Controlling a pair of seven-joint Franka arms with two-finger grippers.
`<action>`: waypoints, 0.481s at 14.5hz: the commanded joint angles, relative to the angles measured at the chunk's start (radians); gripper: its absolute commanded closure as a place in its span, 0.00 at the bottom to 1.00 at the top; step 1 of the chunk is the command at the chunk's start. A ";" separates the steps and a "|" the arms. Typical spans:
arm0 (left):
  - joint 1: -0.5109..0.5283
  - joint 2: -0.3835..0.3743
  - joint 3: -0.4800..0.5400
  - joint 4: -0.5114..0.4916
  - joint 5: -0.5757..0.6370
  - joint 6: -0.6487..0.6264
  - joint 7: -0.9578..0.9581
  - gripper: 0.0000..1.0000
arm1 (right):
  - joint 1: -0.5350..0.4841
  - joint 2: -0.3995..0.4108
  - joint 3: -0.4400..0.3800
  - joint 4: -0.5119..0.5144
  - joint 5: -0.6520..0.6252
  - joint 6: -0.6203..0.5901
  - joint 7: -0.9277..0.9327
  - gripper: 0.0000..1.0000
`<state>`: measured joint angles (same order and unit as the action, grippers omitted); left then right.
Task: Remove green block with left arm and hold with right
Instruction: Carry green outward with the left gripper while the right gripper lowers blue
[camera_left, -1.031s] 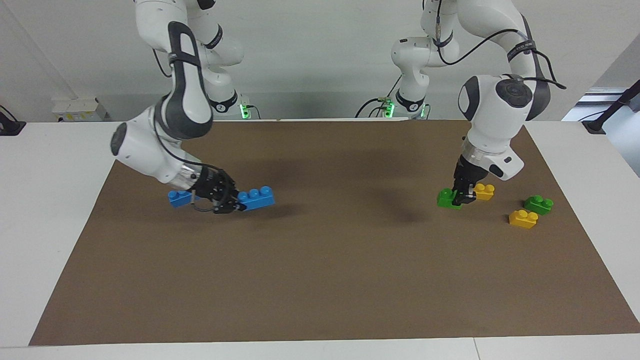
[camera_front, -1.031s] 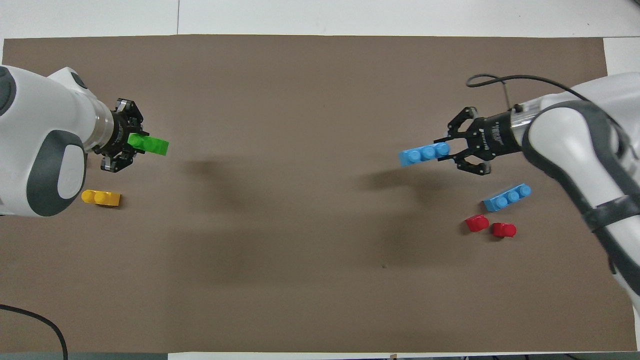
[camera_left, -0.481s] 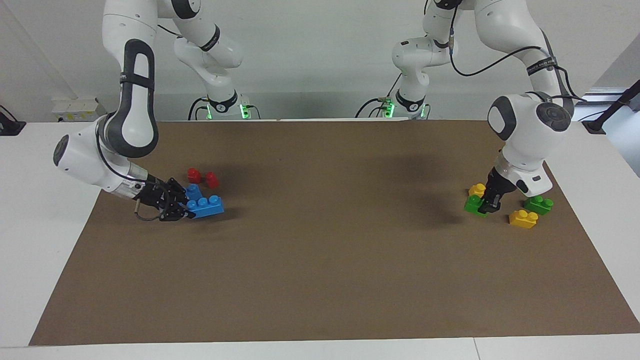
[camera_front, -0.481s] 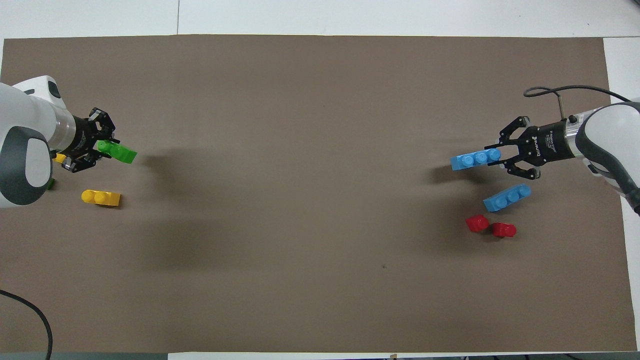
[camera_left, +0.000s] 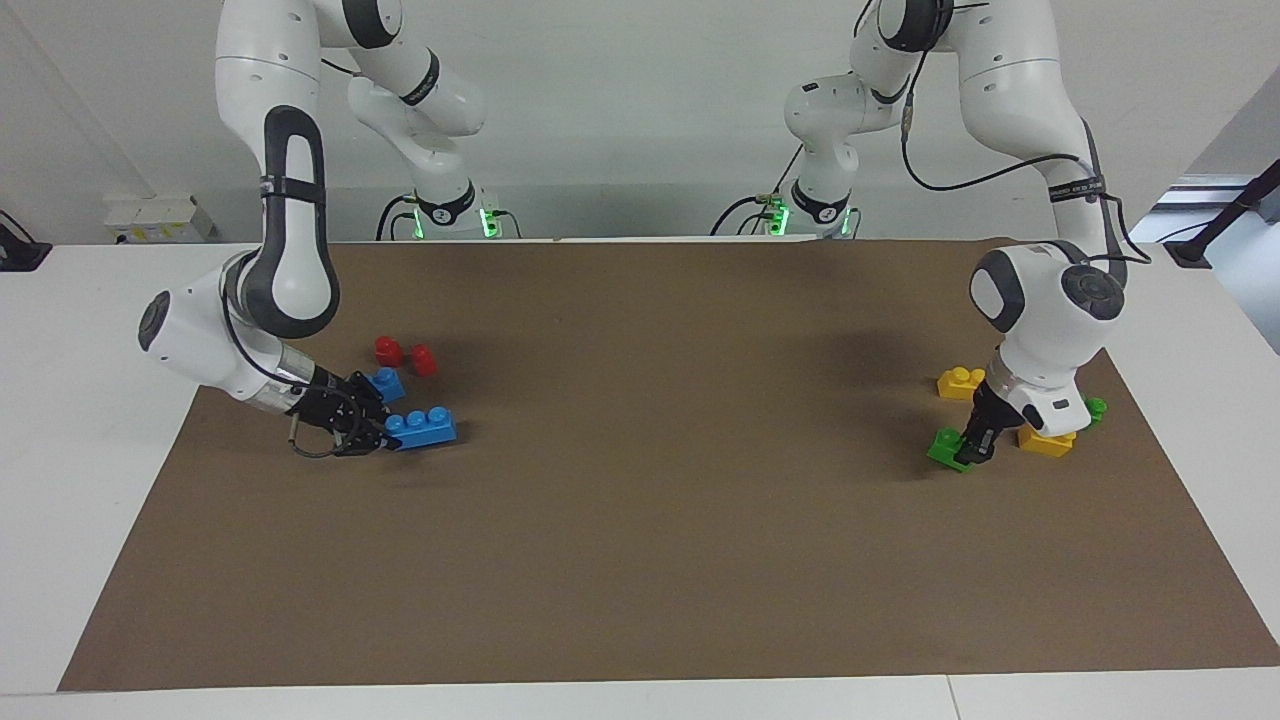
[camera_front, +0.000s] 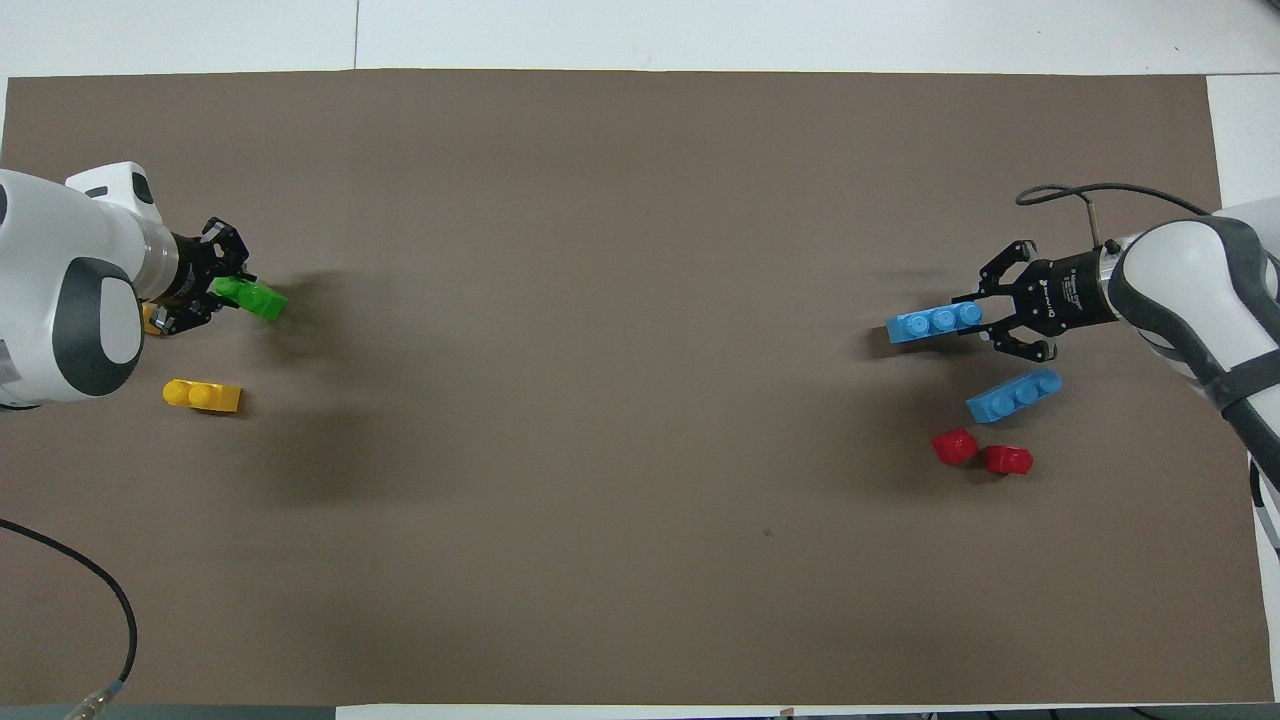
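- Step: blocks look already pulled apart; left hand (camera_left: 968, 452) grips the green block (camera_left: 943, 445) low at the table (camera_left: 640, 560), left arm's end, beside a yellow brick (camera_left: 1045, 441).
- Right hand (camera_left: 375, 432) clamps a blue three-stud brick (camera_left: 422, 427) low over the table, near the red pieces (camera_left: 404, 354).
- Next, likely: set down, let go.
- Both wrists steeply angled down.
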<state>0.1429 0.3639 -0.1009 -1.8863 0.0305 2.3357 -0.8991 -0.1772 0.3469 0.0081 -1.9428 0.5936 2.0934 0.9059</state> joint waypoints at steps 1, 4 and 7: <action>0.006 0.024 -0.005 0.021 -0.004 0.014 0.029 1.00 | -0.002 -0.026 0.009 -0.071 -0.003 0.065 -0.027 1.00; 0.004 0.029 -0.005 0.019 -0.003 0.039 0.031 0.85 | 0.001 -0.034 0.009 -0.093 -0.003 0.090 -0.042 0.16; -0.002 0.029 -0.005 0.033 0.014 0.027 0.032 0.00 | -0.010 -0.064 0.004 -0.075 -0.009 0.024 -0.039 0.02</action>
<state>0.1424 0.3709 -0.1050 -1.8816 0.0330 2.3529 -0.8825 -0.1753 0.3350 0.0117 -2.0004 0.5938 2.1553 0.8874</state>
